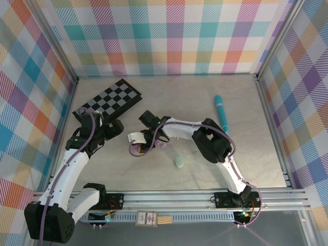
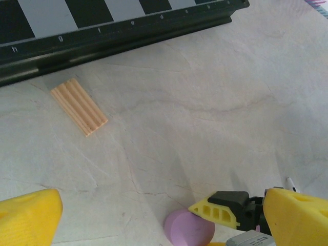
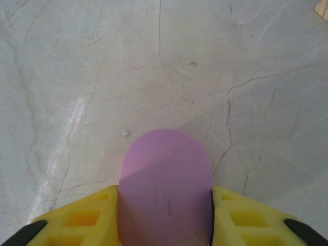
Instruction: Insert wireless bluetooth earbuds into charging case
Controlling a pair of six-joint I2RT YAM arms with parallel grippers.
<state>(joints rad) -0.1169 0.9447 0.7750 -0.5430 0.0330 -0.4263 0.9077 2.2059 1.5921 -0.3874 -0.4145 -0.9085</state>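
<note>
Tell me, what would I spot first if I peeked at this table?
The bright plaid walls all around, probably. Then the black-and-white checkerboard at the back left of the table, and the right gripper near the middle, its yellow fingers squeezing a pink rounded case.

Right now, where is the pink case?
In the right wrist view the pink case sits between the right gripper's yellow fingers; from above it lies left of the pale green object.

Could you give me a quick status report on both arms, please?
Left gripper jaws wide open, empty. Right gripper jaws closed on pink case. Ribbed wooden block by chessboard, well clear.
</note>
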